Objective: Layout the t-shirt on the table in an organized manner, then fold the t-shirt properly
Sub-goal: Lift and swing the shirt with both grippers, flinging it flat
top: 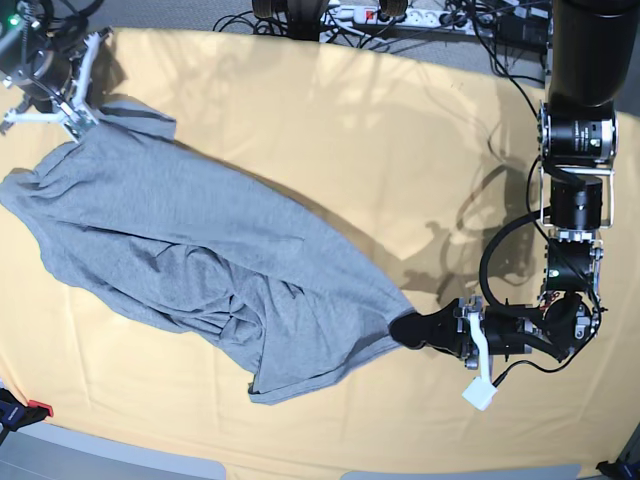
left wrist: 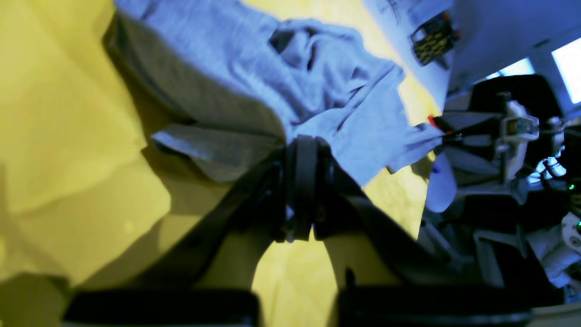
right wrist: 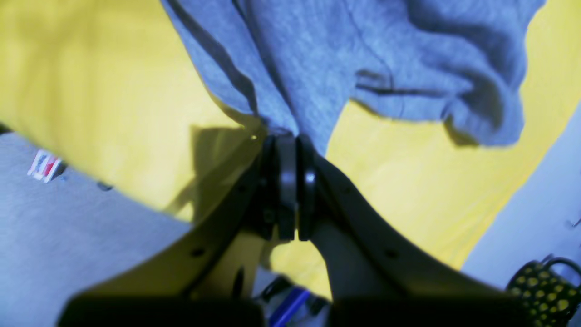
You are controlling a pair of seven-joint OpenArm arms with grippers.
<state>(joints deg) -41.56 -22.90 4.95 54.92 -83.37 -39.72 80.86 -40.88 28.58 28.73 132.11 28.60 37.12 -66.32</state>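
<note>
Base view gives me the whole layout: the heather-grey cotton t-shirt (top: 200, 280) lies stretched on a diagonal across the table (top: 400, 140), which is clad in pale yellow-orange cloth with faint creases. The knit is rumpled, with deep folds bunched near its lower middle and a loose hem curling at the bottom edge. My left hand (top: 408, 328), black and blunt, is clamped on the shirt's lower corner on that view's right; my right hand (top: 80, 118) pinches the opposite end at the far upper left, near the table's edge.

From the left wrist camera I see what the overhead cannot: the black jaws of the left hand (left wrist: 303, 144) pressed together on a pinch of grey fabric, the shirt (left wrist: 281, 77) fanning away from the grip, and the other arm's white-and-black hardware at the far end. The right wrist camera shows the right hand (right wrist: 287, 138) likewise closed on a gathered fold, the soft flecked jersey (right wrist: 345, 59) hanging in ripples above the yellow cloth (right wrist: 104, 91).
</note>
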